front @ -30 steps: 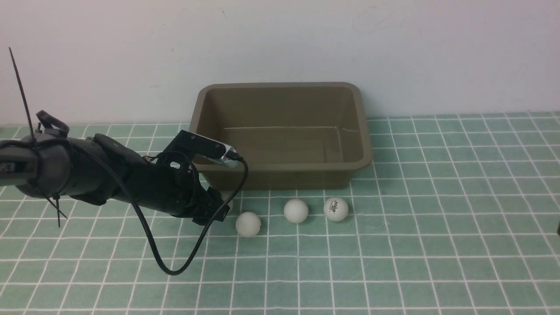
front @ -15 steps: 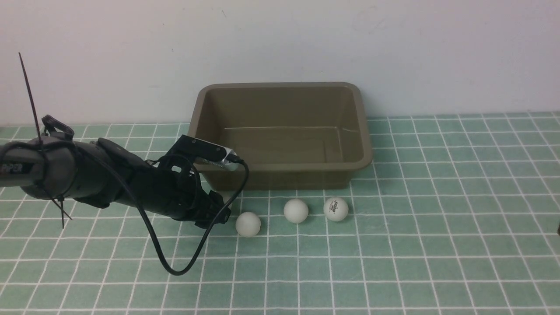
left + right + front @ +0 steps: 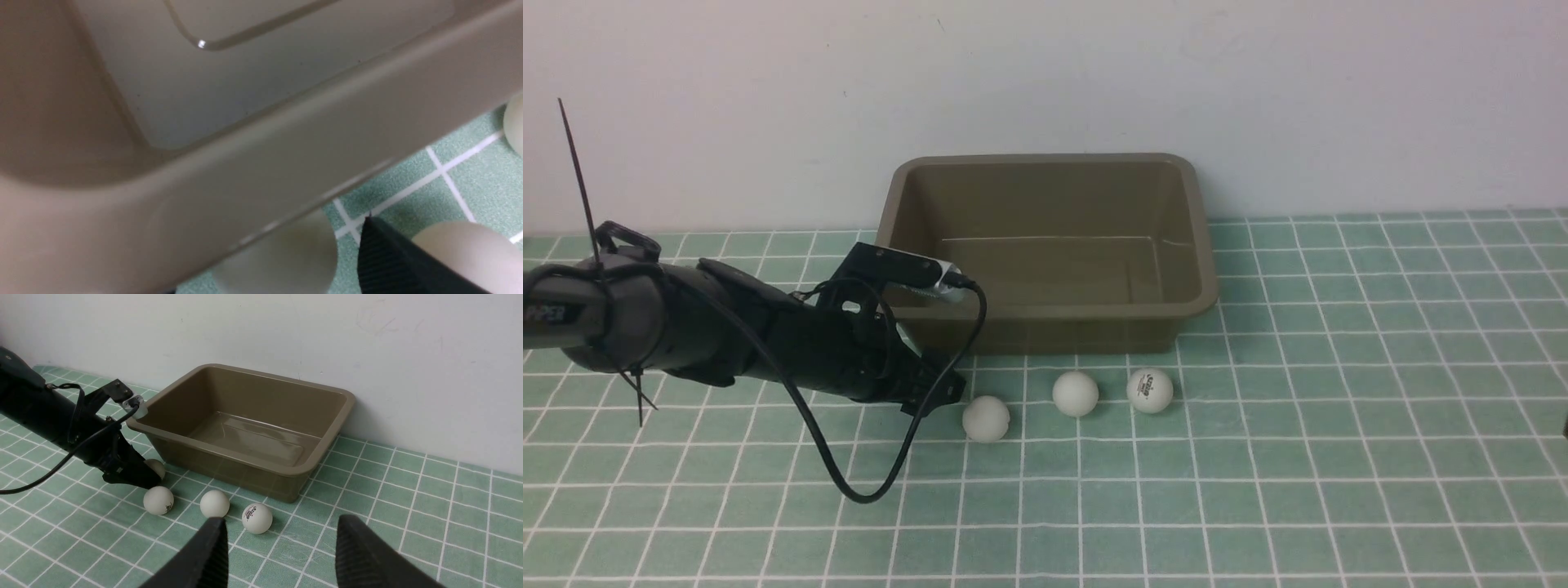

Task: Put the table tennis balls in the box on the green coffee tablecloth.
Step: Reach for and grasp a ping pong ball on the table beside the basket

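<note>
Table tennis balls [image 3: 214,503], four small matte white plastic spheres, are all found on the teal-green tablecloth [image 3: 1339,457] with thin white grid lines, which is spread over the surface. All four lie outside the rectangular olive-brown plastic box [image 3: 1045,331], which is set at the far centre against a white wall [image 3: 1258,98].

Three are laid in a loose row just near of the box's near wall. The left ball [image 3: 986,419] is set slightly nearer, the middle ball [image 3: 1076,394] is beside it, and the logo ball [image 3: 1150,389], printed in dark and red, is on the right.

The fourth ball [image 3: 156,467] is hidden in the front view. In the right wrist view it is seen by the box's near left corner, partly covered by the left gripper [image 3: 946,389]. In the left wrist view it is partly tucked beneath the flared rim, and a strip of cloth is visible between it and a ribbed black finger [image 3: 388,261].

The left gripper is lowered to the cloth just left of the left ball and is released, with nothing grasped. A black cable [image 3: 849,482] is looped below its arm.

The right gripper [image 3: 282,522] is held on the near right with its jaws parted, and nothing is grasped.
</note>
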Tool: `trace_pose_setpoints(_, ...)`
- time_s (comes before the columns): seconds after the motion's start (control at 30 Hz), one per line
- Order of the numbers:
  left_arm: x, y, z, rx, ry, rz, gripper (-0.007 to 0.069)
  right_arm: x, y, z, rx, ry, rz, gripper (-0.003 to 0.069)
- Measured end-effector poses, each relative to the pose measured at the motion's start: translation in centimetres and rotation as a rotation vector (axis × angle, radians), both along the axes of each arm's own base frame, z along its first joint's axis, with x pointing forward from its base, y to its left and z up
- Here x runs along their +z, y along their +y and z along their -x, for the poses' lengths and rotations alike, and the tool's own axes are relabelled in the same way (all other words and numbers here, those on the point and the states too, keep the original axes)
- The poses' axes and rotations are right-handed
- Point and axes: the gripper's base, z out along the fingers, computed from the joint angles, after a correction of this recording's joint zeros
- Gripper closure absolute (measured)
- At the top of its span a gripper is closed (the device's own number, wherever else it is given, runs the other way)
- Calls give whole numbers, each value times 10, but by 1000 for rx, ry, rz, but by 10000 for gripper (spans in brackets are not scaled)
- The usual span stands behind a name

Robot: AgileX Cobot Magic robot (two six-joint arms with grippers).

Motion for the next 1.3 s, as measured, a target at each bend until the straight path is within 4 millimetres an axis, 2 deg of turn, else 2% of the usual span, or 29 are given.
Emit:
trace_pose_setpoints(0.2, -7, 0, -2, 17, 4, 8, 118, 0, 0, 0, -4, -4, -1, 323)
trace_pose_setpoints(0.3, -8, 1, -3, 34, 1, 5, 186, 0, 0, 0, -4, -5, -1, 323)
trace_pose_setpoints(0.37, -9, 1, -4, 39, -2, 1, 274, 0, 0, 0, -4, -5, -1, 323)
trace_pose_setpoints(0.67, -6, -5, 0, -14, 22, 54, 272, 1, 0, 0, -5, -6, -1, 323)
trace_pose_setpoints(0.83, 22, -12, 9, -119, -3, 116, 272, 1, 0, 0, -5, -6, -1, 323)
trace_pose_setpoints(1.1, 86, -16, 27, -199, -126, 182, 272, 1, 0, 0, -5, -6, -1, 323)
trace_pose_setpoints(1.2, 99, -15, 22, -185, -206, 176, 272, 0, 0, 0, -4, -5, -1, 323)
trace_pose_setpoints(1.3, 103, -9, 4, -120, -350, 96, 272, 0, 0, 0, 0, 0, 0, 323)
